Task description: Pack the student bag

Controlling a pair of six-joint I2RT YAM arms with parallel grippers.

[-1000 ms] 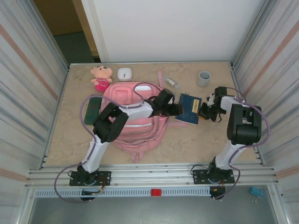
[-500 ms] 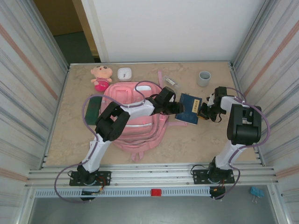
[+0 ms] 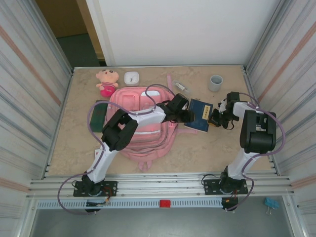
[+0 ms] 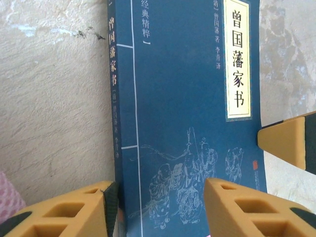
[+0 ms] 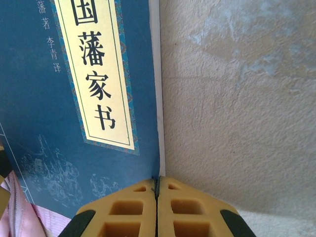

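Beside the student bag (image 3: 140,133), the blue book (image 4: 187,113) reads 曾国藩家书, left hand (image 4: 159,191) apart over it, right hand (image 5: 157,183) pressed together.

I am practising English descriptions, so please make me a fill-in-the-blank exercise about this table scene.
The book beside the student bag has a ____ cover.
The right gripper, at the book's edge, is ____.
The left gripper, above the book, is ____.
Missing words: blue; shut; open.
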